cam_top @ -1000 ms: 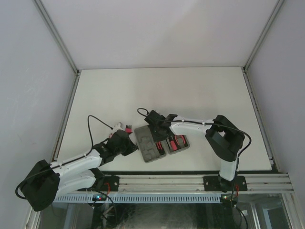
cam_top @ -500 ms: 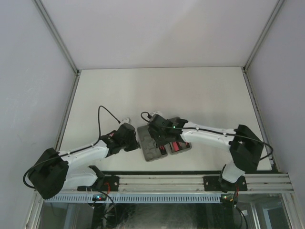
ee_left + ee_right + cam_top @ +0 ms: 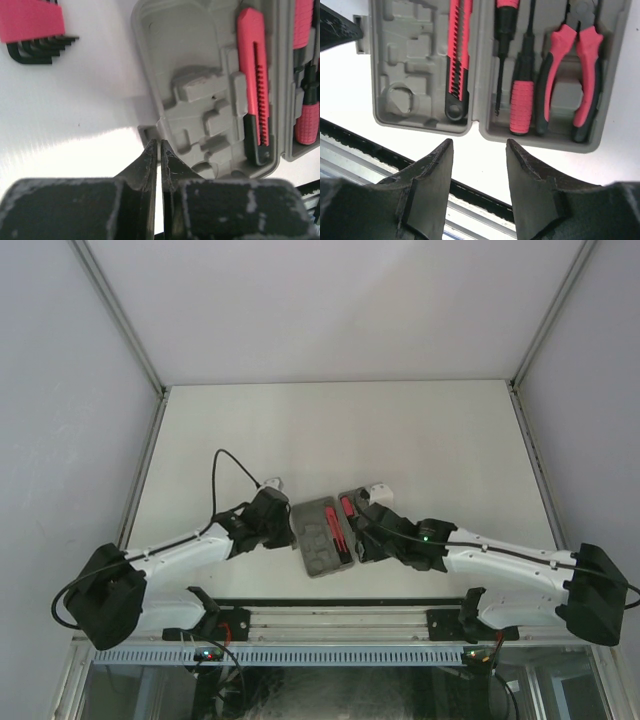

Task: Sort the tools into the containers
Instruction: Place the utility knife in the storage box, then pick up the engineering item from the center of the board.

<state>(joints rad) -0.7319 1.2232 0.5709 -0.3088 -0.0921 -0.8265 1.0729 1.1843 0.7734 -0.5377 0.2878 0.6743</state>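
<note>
The grey case (image 3: 480, 107) lies open on the table, also seen from above as the case (image 3: 318, 540). Its left half holds a red utility knife (image 3: 457, 55). Its right half holds a long thin screwdriver (image 3: 501, 45), a short red-black driver (image 3: 522, 97) and red-handled pliers (image 3: 570, 75). A red holder of black hex keys (image 3: 31, 25) lies on the table left of the case. My left gripper (image 3: 160, 146) is shut, empty, its tips at the case's left rim by the latch (image 3: 146, 132). My right gripper (image 3: 479, 145) is open and empty, just off the case's near edge.
The table's near edge and the metal rail (image 3: 470, 200) run nearer the front than my right gripper. From above, my right arm (image 3: 480, 555) covers the case's right half and my left arm (image 3: 190, 555) covers the hex keys. White walls enclose the table (image 3: 400, 430).
My right gripper has opened and drawn back from over the case to its near edge as the arm swung to the right. My left gripper stayed at the case's left rim.
</note>
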